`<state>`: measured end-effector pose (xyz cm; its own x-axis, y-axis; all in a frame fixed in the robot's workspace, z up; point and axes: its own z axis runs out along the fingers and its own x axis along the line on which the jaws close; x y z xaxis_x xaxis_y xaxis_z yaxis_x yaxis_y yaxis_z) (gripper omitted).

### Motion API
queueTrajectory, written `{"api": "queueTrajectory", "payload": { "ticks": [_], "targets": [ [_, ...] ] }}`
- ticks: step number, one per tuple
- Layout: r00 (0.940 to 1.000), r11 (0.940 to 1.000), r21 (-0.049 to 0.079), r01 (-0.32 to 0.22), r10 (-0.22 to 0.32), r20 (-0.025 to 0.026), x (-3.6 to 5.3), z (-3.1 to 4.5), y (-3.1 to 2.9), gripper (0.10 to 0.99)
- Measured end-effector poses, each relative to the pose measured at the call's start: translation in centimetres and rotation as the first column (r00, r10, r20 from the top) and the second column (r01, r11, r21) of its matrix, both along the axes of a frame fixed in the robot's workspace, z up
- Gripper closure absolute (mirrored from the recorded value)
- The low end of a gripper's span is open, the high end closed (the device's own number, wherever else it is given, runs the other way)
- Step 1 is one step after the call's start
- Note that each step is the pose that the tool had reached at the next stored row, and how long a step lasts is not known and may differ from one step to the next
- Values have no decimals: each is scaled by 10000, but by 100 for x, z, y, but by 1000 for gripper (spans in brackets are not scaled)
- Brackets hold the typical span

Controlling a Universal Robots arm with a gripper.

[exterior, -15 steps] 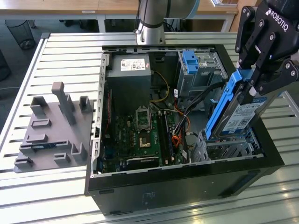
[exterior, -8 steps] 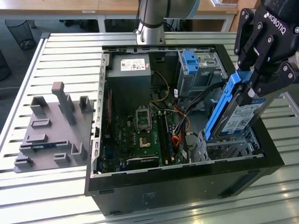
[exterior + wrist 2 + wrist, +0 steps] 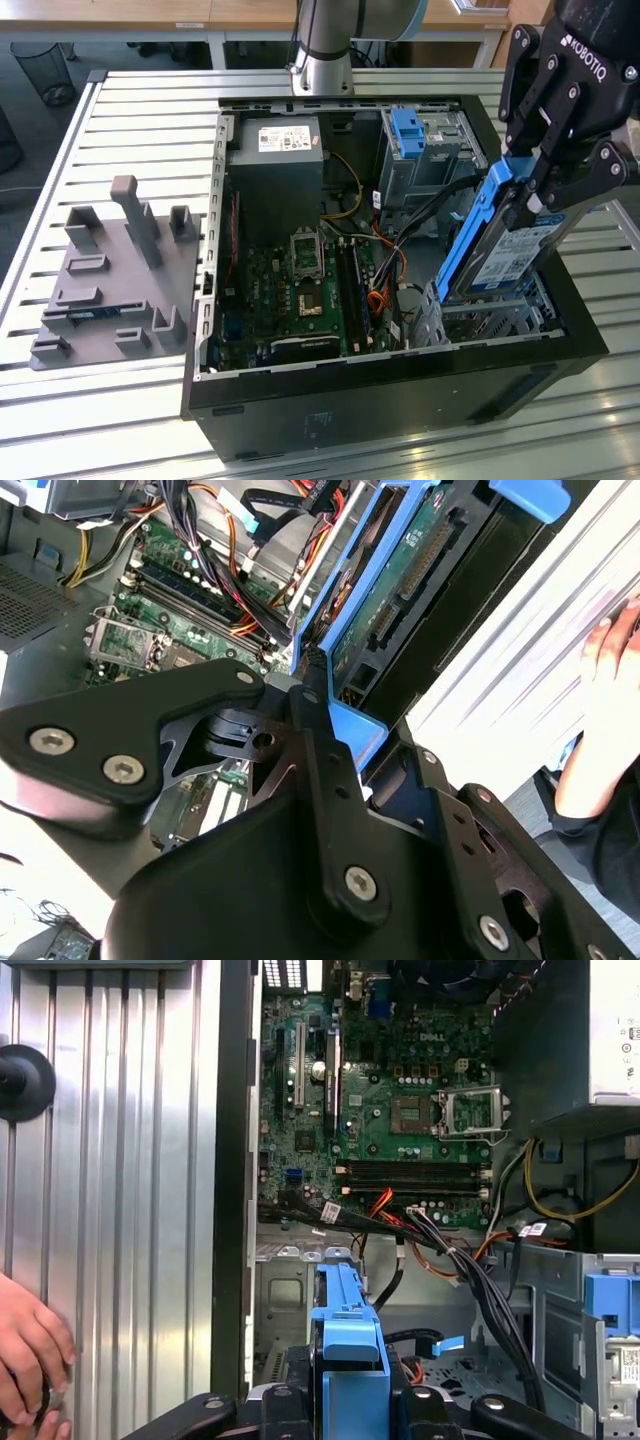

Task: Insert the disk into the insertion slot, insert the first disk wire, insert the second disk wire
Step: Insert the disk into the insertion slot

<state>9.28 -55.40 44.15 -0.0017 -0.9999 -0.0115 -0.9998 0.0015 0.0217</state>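
Black gripper (image 3: 541,193) fingers clamped on the top end of the grey metal disk (image 3: 503,260) in its blue plastic carrier, held steeply tilted just above the low perforated silver insertion slot (image 3: 482,322), likely to feed the lower end in first.

The worktop (image 3: 130,110) is made of long ribbed metal slats, silver-grey, which run across the exterior view. The light is bright at the exterior view's right and along the lower edge, where the slats shine almost white. Behind the worktop stand wooden tables (image 3: 120,12) with pale tops and white legs. The floor (image 3: 140,55) under them is dull grey. A black wire-mesh waste bin (image 3: 48,72) stands on that floor at the exterior view's left, near the worktop's far corner.
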Motion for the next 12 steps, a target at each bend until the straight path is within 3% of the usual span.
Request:
{"api": "queueTrajectory", "payload": {
  "ticks": [12],
  "targets": [
    [10000,10000,0,0,0,0,-4,-73,0,722]
  ]
}}
